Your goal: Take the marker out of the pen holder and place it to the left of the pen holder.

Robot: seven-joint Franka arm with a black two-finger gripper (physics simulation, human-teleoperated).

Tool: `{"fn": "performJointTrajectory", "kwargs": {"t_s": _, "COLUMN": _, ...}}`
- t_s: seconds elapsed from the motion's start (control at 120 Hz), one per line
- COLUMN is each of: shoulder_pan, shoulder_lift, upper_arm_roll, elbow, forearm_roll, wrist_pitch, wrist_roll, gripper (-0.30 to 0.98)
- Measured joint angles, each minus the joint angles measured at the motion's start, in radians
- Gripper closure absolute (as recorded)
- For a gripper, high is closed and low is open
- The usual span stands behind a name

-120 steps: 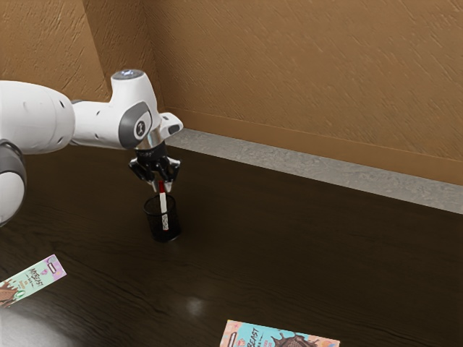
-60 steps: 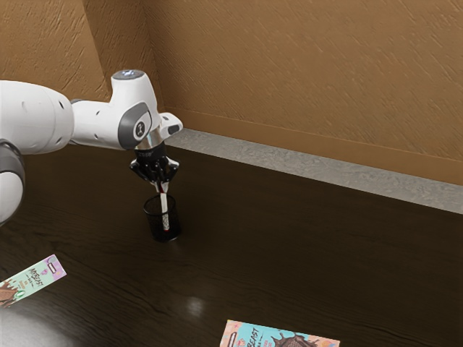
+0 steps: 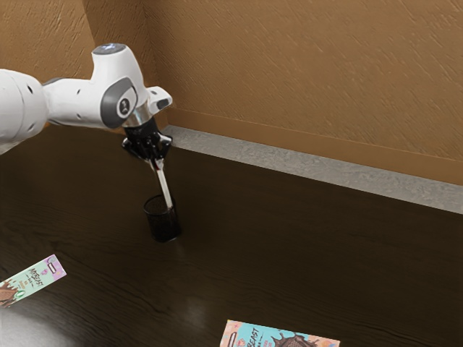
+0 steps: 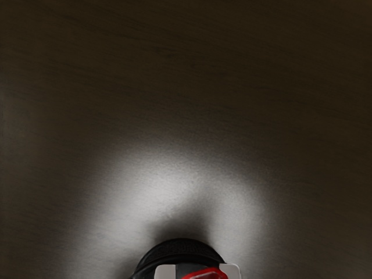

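Gripping the marker [image 3: 165, 185] by its upper end, the gripper [image 3: 157, 165] is hanging above the holder [image 3: 163, 226], its fingers standing nearly together & pressing on the marker from both sides. The marker is slanting down from the gripper, white body showing, w/ its lower end reaching the holder's mouth; just how deep it's sitting is hard to tell. Most of its visible length is standing above the rim, btwn gripper & holder. The holder, dark & round, is standing upright on the table [image 3: 347, 253] below the gripper, apart from the fingertips.

In the wrist view, something red is showing btwn two pale fingertips, w/ the holder's dark curved edge just beside them. Glare [image 4: 133, 186] is lying on the table near the holder, & a soft shadow is cutting into it.

The arm [image 3: 79, 101] is coming in from the ext. view's left, holding the gripper up over the table. Two choc. bars are lying well apart from the gripper: green bar [image 3: 32, 280] toward the ext. view's lower left, blue bar [image 3: 278, 337] at its lower edge.
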Motion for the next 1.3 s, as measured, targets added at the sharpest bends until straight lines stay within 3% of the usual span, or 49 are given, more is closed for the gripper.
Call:
{"fn": "performJointTrajectory", "kwargs": {"t_s": 0.342, "shoulder_pan": 0.01, "shoulder_lift": -0.132, "upper_arm_roll": 0.034, "elbow": 0.012, "forearm_roll": 0.108, "wrist_pitch": -0.091, "wrist_roll": 0.002, "gripper": 0.78}}
{"fn": "performJointTrajectory", "kwargs": {"t_s": 0.583, "shoulder_pan": 0.025, "shoulder_lift": -0.136, "upper_arm_roll": 0.097, "elbow": 0.029, "forearm_roll": 0.2, "wrist_pitch": -0.199, "wrist_roll": 0.009, "gripper": 0.78}}
{"fn": "performJointTrajectory", "kwargs": {"t_s": 0.875, "shoulder_pan": 0.105, "shoulder_lift": 0.008, "upper_arm_roll": 0.103, "elbow": 0.101, "forearm_roll": 0.306, "wrist_pitch": -0.342, "wrist_roll": 0.05, "gripper": 0.78}}
{"fn": "performJointTrajectory", "kwargs": {"t_s": 1.3, "shoulder_pan": 0.119, "shoulder_lift": 0.296, "upper_arm_roll": 0.091, "elbow": 0.286, "forearm_roll": 0.314, "wrist_pitch": -0.482, "wrist_roll": 0.136, "gripper": 0.78}}
